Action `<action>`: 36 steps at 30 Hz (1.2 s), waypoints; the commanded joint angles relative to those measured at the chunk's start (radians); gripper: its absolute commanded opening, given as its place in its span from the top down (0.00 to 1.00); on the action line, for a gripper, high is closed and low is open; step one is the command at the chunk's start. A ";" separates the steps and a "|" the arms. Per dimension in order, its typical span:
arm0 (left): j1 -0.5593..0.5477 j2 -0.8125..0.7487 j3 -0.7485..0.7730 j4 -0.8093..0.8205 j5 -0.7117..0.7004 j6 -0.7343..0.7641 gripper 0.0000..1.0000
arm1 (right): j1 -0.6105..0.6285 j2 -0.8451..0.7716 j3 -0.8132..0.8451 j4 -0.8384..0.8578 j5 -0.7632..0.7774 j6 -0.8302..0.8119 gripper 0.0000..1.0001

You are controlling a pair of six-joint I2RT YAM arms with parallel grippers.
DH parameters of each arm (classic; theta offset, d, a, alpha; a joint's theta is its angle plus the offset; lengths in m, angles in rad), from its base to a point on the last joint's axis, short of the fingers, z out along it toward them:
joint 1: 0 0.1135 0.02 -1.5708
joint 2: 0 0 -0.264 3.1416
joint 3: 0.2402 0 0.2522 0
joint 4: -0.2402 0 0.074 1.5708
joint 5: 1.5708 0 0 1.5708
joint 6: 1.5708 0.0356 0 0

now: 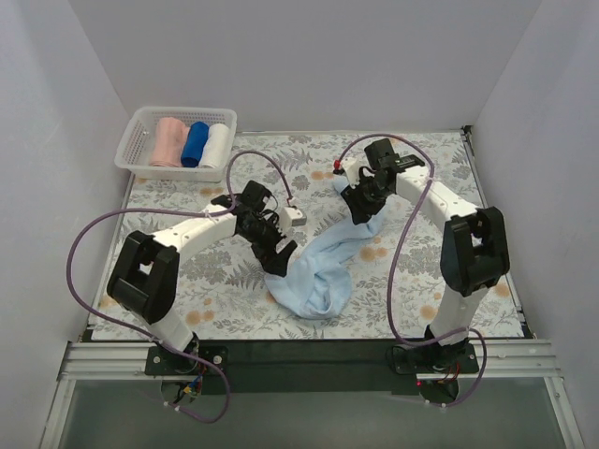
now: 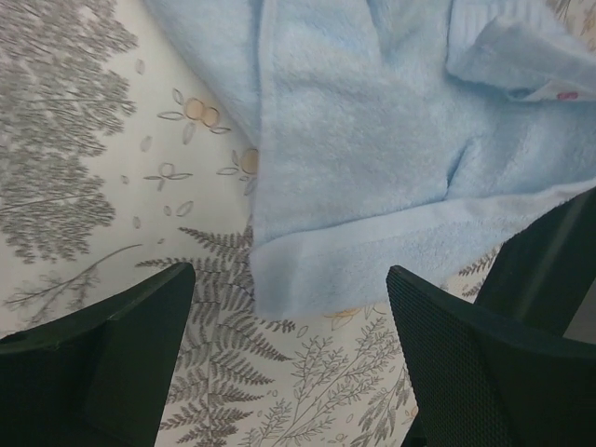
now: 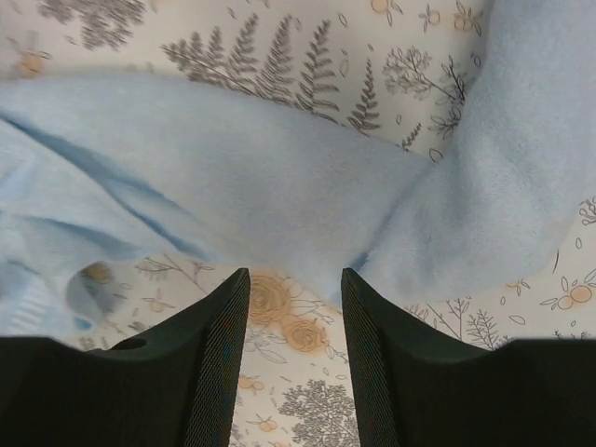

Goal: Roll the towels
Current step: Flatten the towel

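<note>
Black fingers [image 2: 102, 363] of the left gripper [image 2: 289, 372] fill the bottom of its wrist view, spread wide with nothing between them. The hemmed corner of the light blue towel [image 2: 372, 140] lies just ahead of the gap, flat on the fern-printed table [image 2: 84, 140]. Beyond that corner the terry cloth spreads up and to the right in soft folds, with one flap doubled over on the far right. The right gripper [image 3: 293, 363] stands narrowly parted and empty, its fingers [image 3: 205, 372] just short of the light blue towel [image 3: 233, 177]. The towel crosses ahead of the fingertips as a thick bunched band and rises in a second fold to their right. From above, the light blue towel [image 1: 323, 271] is a crumpled strip running from under the right gripper [image 1: 363, 213] down to a heap beside the left gripper [image 1: 276, 262]. Well beyond the left gripper, at the far left corner of the table [image 1: 234, 309], a white basket [image 1: 140, 164] holds the salmon-pink towel [image 1: 168, 140], already rolled, beside a dark blue roll [image 1: 195, 143] and a white roll [image 1: 217, 145].
</note>
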 commanded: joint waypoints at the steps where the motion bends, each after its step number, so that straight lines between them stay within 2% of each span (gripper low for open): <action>1: -0.042 -0.009 -0.050 -0.024 -0.091 0.044 0.21 | 0.006 0.060 0.011 0.044 0.182 -0.047 0.57; 6: -0.097 0.030 -0.073 0.025 -0.160 0.051 0.23 | 0.001 0.166 -0.002 0.109 0.239 -0.046 0.56; 10: -0.100 0.044 -0.093 0.071 -0.211 0.020 0.33 | -0.008 0.197 -0.009 0.113 0.230 -0.033 0.58; 13: -0.100 0.050 -0.104 0.108 -0.223 0.002 0.41 | -0.019 0.197 -0.034 0.110 0.206 -0.024 0.67; 14: -0.100 0.066 -0.102 0.114 -0.229 -0.003 0.44 | -0.022 0.194 -0.042 0.104 0.201 -0.023 0.73; 16: -0.100 0.078 -0.102 0.130 -0.234 -0.009 0.55 | -0.027 0.180 -0.068 0.101 0.189 -0.013 0.84; 17: -0.100 0.090 -0.094 0.133 -0.236 -0.003 0.63 | -0.039 0.173 -0.074 0.089 0.181 -0.009 0.98; 18: -0.100 0.090 -0.091 0.136 -0.251 0.012 0.84 | -0.046 0.157 -0.077 0.073 0.158 -0.003 0.99; 20: -0.094 0.089 -0.070 0.130 -0.277 0.043 0.99 | -0.072 0.131 -0.083 0.030 0.131 0.008 0.99; 22: -0.075 0.080 -0.056 0.110 -0.317 0.101 1.00 | -0.088 0.078 -0.112 0.001 0.086 0.011 0.99; 26: 0.085 0.066 -0.001 0.076 -0.308 0.185 1.00 | -0.093 -0.022 -0.176 -0.097 0.037 -0.004 0.99; 29: 0.167 0.070 0.059 0.038 -0.323 0.271 1.00 | -0.093 -0.091 -0.187 -0.199 -0.099 -0.036 0.99; 33: 0.198 0.058 0.097 0.027 -0.334 0.327 1.00 | -0.090 -0.157 -0.158 -0.347 -0.251 -0.079 0.99; 36: 0.196 0.055 0.096 0.039 -0.323 0.344 1.00 | -0.091 -0.115 -0.109 -0.425 -0.282 -0.067 0.99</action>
